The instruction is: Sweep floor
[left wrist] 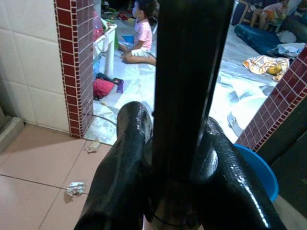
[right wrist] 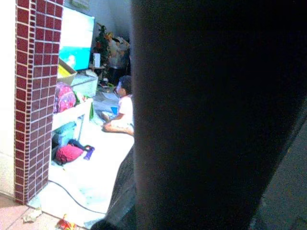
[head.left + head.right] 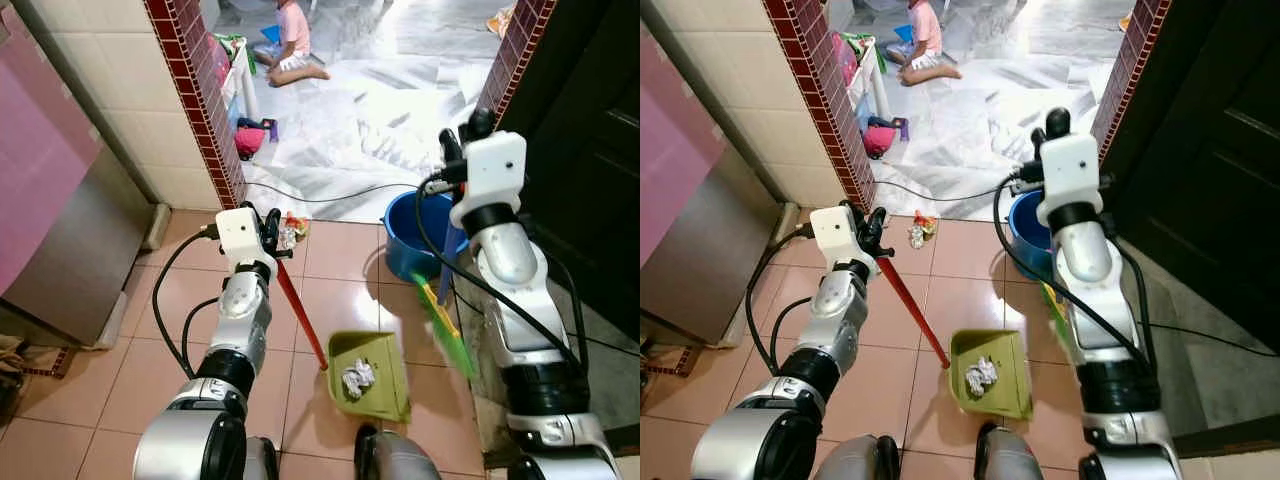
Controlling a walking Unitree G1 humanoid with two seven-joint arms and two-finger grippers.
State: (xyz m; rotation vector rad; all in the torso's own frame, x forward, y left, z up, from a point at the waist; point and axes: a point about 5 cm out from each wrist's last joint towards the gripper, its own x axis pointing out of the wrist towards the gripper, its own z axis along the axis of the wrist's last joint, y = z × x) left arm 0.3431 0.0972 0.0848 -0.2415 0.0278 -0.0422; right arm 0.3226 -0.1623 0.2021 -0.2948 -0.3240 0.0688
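Centrally, the green dustpan (image 3: 368, 375) is lying on the tiled floor (image 3: 330, 265), carrying crumpled paper (image 3: 358, 378). Its red handle (image 3: 300, 315) is rising from the dustpan to the left gripper (image 3: 270, 228), whose fingers (image 1: 125, 158) are clamping it. Beside the dustpan, the right gripper (image 3: 462, 135) is gripping the green broom (image 3: 445, 325); its fingers are closed around the handle.

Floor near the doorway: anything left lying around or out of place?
Yes. Crumpled wrappers lie unswept on the tiles beside the brick pillar, while only one paper wad sits in the green dustpan. A black cable trails across the threshold.
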